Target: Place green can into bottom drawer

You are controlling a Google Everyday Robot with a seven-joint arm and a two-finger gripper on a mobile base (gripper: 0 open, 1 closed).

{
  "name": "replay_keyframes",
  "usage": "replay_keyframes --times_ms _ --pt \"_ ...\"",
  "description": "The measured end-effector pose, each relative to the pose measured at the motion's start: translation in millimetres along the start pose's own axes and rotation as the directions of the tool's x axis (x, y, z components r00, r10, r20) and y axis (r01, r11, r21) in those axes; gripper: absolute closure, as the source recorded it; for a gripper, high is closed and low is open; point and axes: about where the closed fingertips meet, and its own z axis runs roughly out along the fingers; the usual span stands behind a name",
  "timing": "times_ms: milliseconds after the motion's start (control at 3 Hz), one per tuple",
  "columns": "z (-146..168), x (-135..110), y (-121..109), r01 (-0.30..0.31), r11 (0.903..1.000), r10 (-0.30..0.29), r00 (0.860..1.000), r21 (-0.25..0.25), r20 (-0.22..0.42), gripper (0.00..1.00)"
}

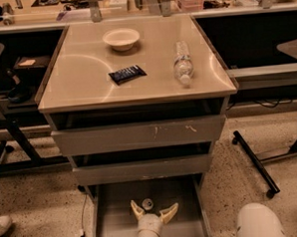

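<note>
Gripper (154, 210) raised above open bottom drawer (115, 204), fingers spread wide, gripping nothing, can (147, 204) upright on drawer floor, seen between the fingertips, nearer the finger at picture left, silver top up, contact not discernible.

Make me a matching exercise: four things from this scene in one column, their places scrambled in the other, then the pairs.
1 bowl
2 water bottle
3 green can
4 gripper

A lying on its side, right of the cabinet top
B over the bottom drawer, jaws spread
C in the bottom drawer, silver top up
D rear of the cabinet top

Pairs: 1-D, 2-A, 3-C, 4-B
</note>
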Motion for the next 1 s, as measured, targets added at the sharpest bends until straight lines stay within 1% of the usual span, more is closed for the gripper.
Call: replay_keyframes --times_ms 333,667,1000 --pt "-39.3 -41.7 4.2 0.076 0.9967 -0.074 0.996 -0.031 0.057 0.00" --pt "-45.5 -42.8 14.7 0.143 0.9873 -0.138 0.988 -0.070 0.067 0.00" --pt "-16.6 -41.8 -23.6 0.088 0.9953 -0.090 0.995 0.040 0.047 0.00"
